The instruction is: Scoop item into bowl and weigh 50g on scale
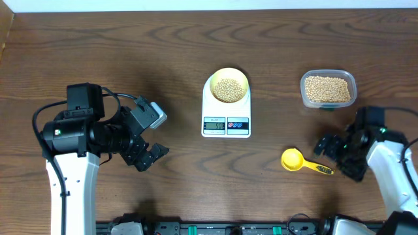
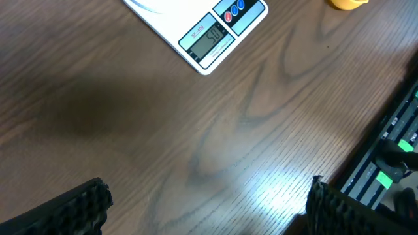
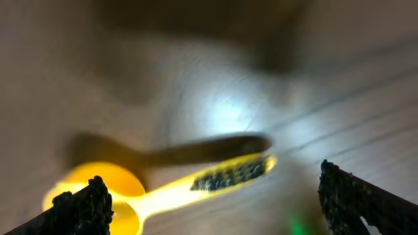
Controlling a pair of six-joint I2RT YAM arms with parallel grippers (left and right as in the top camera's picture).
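Both are wide open and empty, left hand [image 1: 160,134] and right hand [image 1: 325,153]. Beans [image 1: 228,90] sit in the bowl [image 1: 243,77] on the scale [image 1: 210,108], between the two hands. Scoop [image 1: 297,161] lies at the right hand's fingertips; light stiff plastic I'd guess, so I'd grab the ribbed handle.

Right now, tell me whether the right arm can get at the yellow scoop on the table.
Probably yes. The right gripper stands open just past the handle end of the yellow scoop, which lies flat on the table with nothing between them.
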